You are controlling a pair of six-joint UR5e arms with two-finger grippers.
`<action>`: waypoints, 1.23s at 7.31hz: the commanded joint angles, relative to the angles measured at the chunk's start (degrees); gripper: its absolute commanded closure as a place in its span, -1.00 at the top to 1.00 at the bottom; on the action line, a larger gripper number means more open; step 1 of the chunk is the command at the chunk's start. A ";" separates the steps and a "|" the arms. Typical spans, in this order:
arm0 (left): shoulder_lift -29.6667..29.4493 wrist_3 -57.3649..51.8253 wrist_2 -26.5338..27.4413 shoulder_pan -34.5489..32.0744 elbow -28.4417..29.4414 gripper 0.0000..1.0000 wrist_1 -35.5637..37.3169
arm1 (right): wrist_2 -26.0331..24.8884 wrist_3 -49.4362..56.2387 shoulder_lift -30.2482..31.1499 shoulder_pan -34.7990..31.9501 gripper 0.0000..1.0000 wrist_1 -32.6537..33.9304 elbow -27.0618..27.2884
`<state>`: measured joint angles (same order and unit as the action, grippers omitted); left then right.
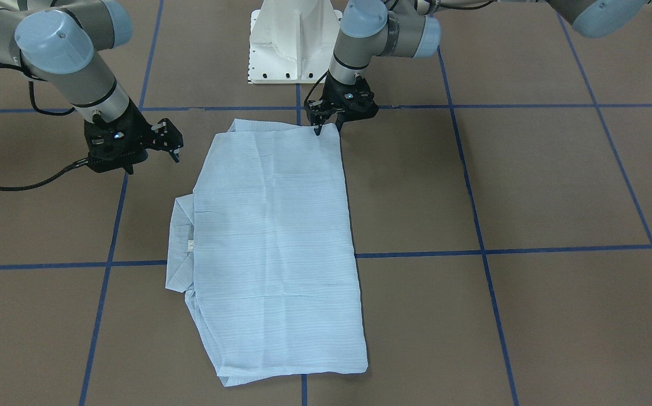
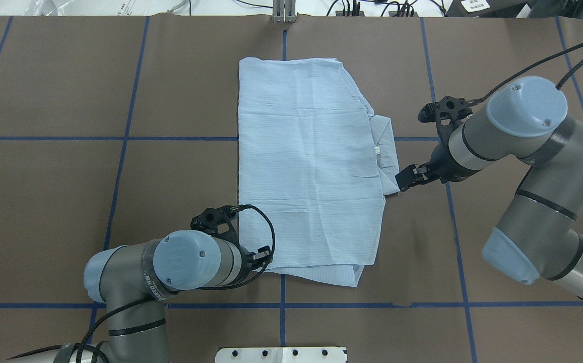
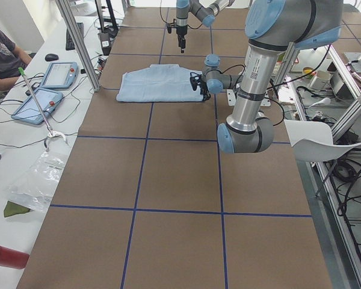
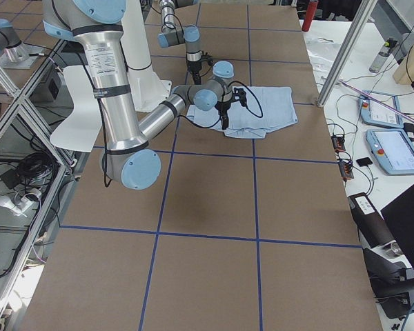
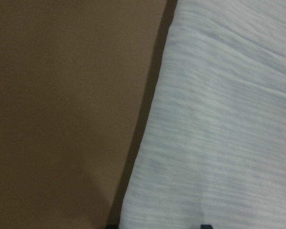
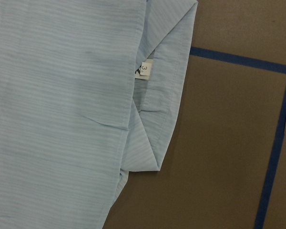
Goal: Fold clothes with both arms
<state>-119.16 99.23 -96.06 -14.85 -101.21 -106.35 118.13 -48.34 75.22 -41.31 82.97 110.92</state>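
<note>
Brown table (image 2: 59, 201) seen from overhead. Lower centre, the left gripper (image 2: 267, 257) has its fingers spread astride the shirt's (image 2: 306, 166) near corner. The shirt lies centre, already a long rectangle; crosswise folds probably remain. Right of its collar (image 2: 384, 146), the right gripper (image 2: 406, 179) hovers, fingers spread, empty.

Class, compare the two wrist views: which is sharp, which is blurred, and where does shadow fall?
Left wrist view: blurred, the shirt soft-edged, with a dark shadow band along its edge. Right wrist view: sharp, stripes crisp, the neck label readable.
</note>
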 commanded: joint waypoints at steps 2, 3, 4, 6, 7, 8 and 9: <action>-0.02 -0.09 0.00 -0.88 -0.13 0.04 0.00 | -0.09 0.00 0.01 0.00 1.00 0.00 0.00; -0.02 -0.09 0.00 -1.15 -0.21 -0.03 0.00 | -0.01 0.00 0.01 0.00 1.00 0.00 0.09; -0.02 -0.26 0.00 -1.59 -0.21 -0.07 0.09 | -0.01 0.00 0.01 0.00 1.00 0.00 0.00; -0.01 -0.53 -0.09 -1.59 -0.21 -0.13 0.09 | -0.09 0.00 0.01 0.09 1.00 0.00 0.00; -0.02 -0.53 -0.09 -1.59 -0.39 -0.27 0.09 | -0.09 0.00 0.01 0.09 1.00 0.00 -0.09; 0.07 -0.53 -0.09 -1.59 -0.48 -0.42 0.09 | -0.09 0.00 0.01 0.26 1.00 0.00 -0.09; 0.07 -0.44 -0.18 -1.59 -0.48 -0.64 0.09 | -0.09 0.00 0.01 0.35 1.00 0.00 -0.09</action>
<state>-119.13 98.73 -96.17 -16.43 -101.63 -106.26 118.04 -48.34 75.23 -41.09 82.97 110.85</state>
